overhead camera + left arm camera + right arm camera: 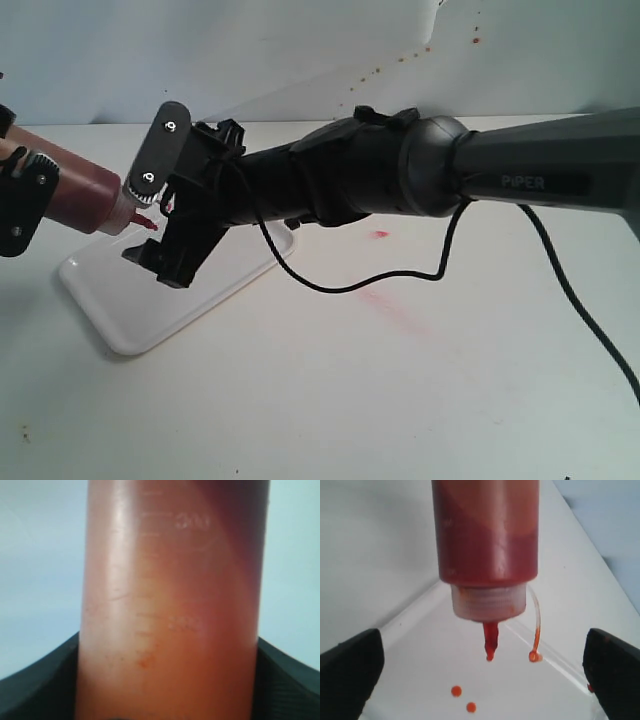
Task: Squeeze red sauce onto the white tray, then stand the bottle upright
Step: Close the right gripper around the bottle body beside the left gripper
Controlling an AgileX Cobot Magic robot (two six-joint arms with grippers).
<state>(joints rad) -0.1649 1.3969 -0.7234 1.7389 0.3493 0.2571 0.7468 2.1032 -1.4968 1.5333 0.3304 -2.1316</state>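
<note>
My left gripper (22, 205) is shut on the bottle (80, 180), which is tilted so its nozzle (146, 225) points down over the white tray (130, 310). In the left wrist view the bottle (170, 605) fills the space between the black fingers (35, 685). My right gripper (150, 225) reaches across from the right and stands open around the nozzle without touching it. In the right wrist view the nozzle (490, 642) is full of red sauce, and two small round drops (456, 691) lie on the tray (410, 665). The tethered cap tip (535, 656) dangles beside the nozzle.
The right arm (450, 170) stretches across the middle of the table, and its black cable (400, 275) hangs in loops below it. On the table right of the tray are a red spot (378, 234) and a faint pink smear (390, 300). The back wall (400, 58) has small splatter marks.
</note>
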